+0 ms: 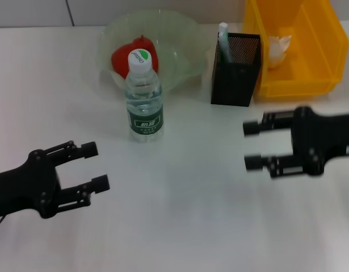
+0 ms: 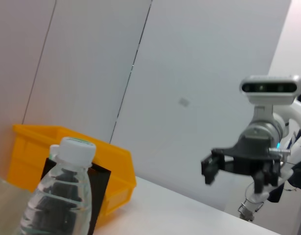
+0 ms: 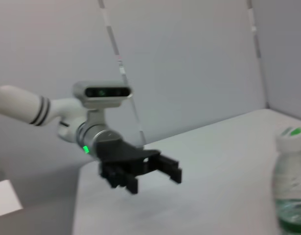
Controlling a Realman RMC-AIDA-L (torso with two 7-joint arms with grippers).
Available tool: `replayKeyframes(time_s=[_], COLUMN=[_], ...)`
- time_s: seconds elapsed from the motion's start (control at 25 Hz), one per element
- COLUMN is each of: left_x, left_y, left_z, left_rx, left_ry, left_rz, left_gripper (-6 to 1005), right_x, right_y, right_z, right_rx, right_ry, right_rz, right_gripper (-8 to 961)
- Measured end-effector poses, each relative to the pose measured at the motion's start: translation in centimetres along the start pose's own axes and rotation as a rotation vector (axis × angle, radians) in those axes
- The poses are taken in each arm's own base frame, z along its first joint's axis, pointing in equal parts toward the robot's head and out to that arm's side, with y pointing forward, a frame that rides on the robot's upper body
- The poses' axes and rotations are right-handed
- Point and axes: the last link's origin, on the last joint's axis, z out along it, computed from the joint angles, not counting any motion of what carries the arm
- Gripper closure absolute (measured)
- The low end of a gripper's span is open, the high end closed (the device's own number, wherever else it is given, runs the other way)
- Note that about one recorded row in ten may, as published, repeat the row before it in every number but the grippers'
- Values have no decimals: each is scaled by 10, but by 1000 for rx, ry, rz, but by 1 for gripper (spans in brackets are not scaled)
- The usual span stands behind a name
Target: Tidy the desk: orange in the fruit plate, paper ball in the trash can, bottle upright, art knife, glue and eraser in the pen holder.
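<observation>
The orange (image 1: pixel 134 52) lies in the pale-green fruit plate (image 1: pixel 184 35) at the back. The bottle (image 1: pixel 144 97) stands upright in front of the plate; it also shows in the left wrist view (image 2: pixel 59 196) and the right wrist view (image 3: pixel 290 188). The black mesh pen holder (image 1: pixel 235 69) holds the glue (image 1: pixel 223 32), white cap up. The paper ball (image 1: pixel 278 45) lies in the yellow trash can (image 1: pixel 310 34). The art knife and the eraser are not visible. My left gripper (image 1: pixel 95 166) is open and empty at the front left. My right gripper (image 1: pixel 251 145) is open and empty at the right.
The white table (image 1: pixel 180 221) spreads between the two grippers. The left wrist view shows the trash can (image 2: pixel 33 147), the pen holder (image 2: pixel 100 188) and my right gripper (image 2: pixel 233 175) farther off. The right wrist view shows my left gripper (image 3: pixel 149 172).
</observation>
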Motion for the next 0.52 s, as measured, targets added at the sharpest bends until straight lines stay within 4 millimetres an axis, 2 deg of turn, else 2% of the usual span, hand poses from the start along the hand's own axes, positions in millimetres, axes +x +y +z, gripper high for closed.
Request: replayKeyframes(time_s=[0.24,0.52], left_x=[-2,0], left_y=[3,5], left_z=[-5,-5], left_rx=[-2,-14], left_ry=[2,8], left_rz=[18,19], left_gripper=[227,227], right_x=[25,34], right_y=[12,17], right_z=[18,27], right_rx=[-71,-88], right_ry=[0,-21], right_rz=[50,53], right_gripper=[269,269])
